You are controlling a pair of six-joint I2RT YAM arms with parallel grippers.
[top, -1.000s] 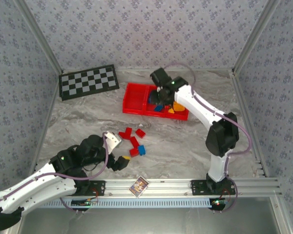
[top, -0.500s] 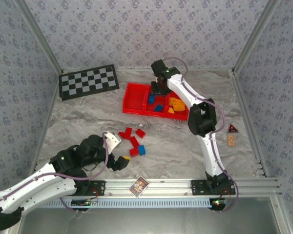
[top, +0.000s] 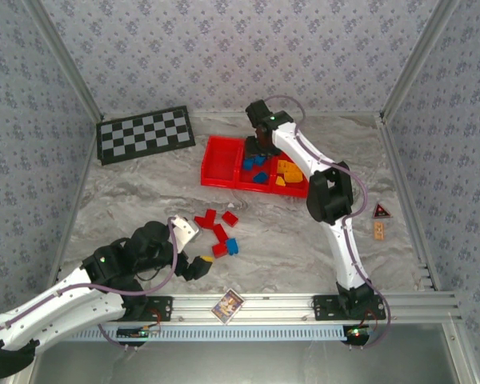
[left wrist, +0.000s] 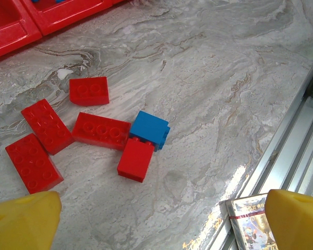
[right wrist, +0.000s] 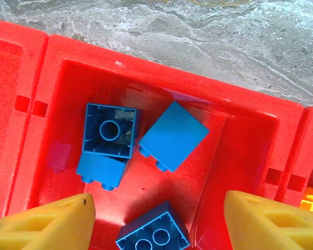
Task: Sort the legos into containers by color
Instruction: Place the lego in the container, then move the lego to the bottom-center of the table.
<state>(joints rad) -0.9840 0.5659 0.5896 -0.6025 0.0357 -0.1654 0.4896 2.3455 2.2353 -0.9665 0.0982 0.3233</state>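
The containers are one long red tray (top: 214,170) with three compartments at the back of the table. My right gripper (top: 258,146) hangs open over the middle compartment (right wrist: 245,156), nothing between its yellow fingers (right wrist: 47,224). Several blue legos (right wrist: 173,135) lie loose on that compartment's floor. Orange legos (top: 288,171) fill the right compartment. Several red legos (left wrist: 100,130) and one blue lego (left wrist: 150,128) lie on the marble in front of my left gripper (left wrist: 159,224), which is open and holds nothing. In the top view that gripper (top: 197,265) sits low, just left of the loose pile (top: 216,228).
A checkerboard mat (top: 146,134) lies at the back left. A printed card (top: 228,304) rests on the front rail, its corner also in the left wrist view (left wrist: 253,226). A small red triangle (top: 382,211) and a tan piece (top: 379,230) lie at the right.
My right arm has swung back over the tray's middle compartment and its jaws have opened there. The left arm and the loose pile have not moved.
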